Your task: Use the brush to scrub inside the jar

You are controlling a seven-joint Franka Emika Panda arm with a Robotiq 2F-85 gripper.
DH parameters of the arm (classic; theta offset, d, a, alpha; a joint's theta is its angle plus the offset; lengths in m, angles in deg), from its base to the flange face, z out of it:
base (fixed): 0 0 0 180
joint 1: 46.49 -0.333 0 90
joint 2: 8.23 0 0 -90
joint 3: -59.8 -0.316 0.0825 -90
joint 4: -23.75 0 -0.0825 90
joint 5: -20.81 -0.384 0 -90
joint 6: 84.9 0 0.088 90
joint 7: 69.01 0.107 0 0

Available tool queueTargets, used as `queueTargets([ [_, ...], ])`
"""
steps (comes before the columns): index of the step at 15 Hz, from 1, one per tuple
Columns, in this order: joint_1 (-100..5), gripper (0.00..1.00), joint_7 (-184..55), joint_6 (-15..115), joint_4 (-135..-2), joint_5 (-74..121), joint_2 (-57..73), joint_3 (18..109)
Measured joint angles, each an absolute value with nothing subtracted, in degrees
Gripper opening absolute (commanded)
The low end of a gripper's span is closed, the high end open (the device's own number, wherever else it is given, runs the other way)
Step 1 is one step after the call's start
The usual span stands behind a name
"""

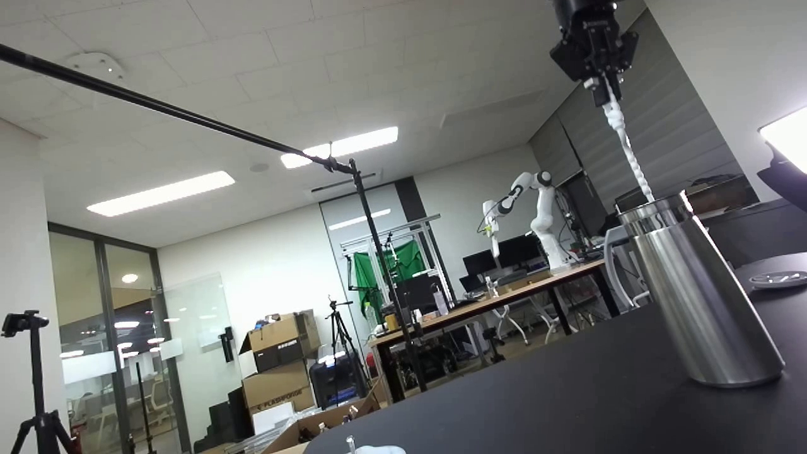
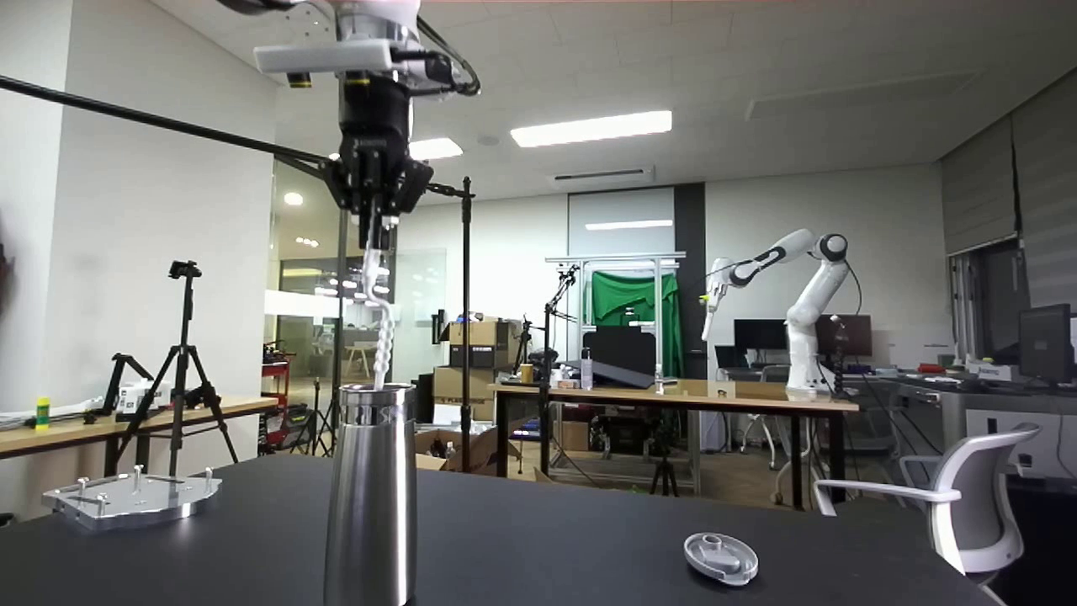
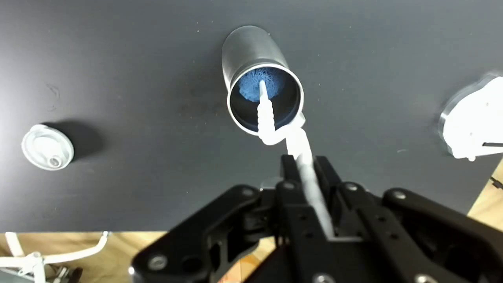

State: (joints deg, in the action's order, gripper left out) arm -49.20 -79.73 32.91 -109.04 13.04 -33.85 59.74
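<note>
The jar, a tall brushed-metal cylinder, stands upright on the dark table in both exterior views (image 1: 712, 309) (image 2: 370, 513). In the wrist view the jar (image 3: 251, 45) shows its open mouth. My gripper (image 1: 604, 94) (image 2: 379, 231) (image 3: 305, 159) is above the jar, shut on the top of the brush's white twisted handle. The brush (image 1: 627, 148) (image 2: 383, 337) (image 3: 266, 114) hangs down slightly tilted, its lower part inside the jar. Its blue head (image 3: 248, 84) shows inside against the far wall; the handle passes close to the near rim. The jar's bottom is hidden.
A clear round lid (image 2: 721, 559) (image 3: 47, 147) lies on the table (image 2: 547, 539) to one side of the jar. A clear plate with pegs (image 2: 135, 498) (image 3: 479, 118) lies on the opposite side. A white chair (image 2: 980, 505) stands by the table edge.
</note>
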Motion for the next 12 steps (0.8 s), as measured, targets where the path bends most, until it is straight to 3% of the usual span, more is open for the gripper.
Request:
queueTargets([
  [5, -49.22, 0.04, -80.88, 32.39, -109.81, 11.4, -36.53, 61.16],
  [12, -49.12, 0.04, -81.77, 38.95, -115.86, 10.04, -27.24, 62.52],
])
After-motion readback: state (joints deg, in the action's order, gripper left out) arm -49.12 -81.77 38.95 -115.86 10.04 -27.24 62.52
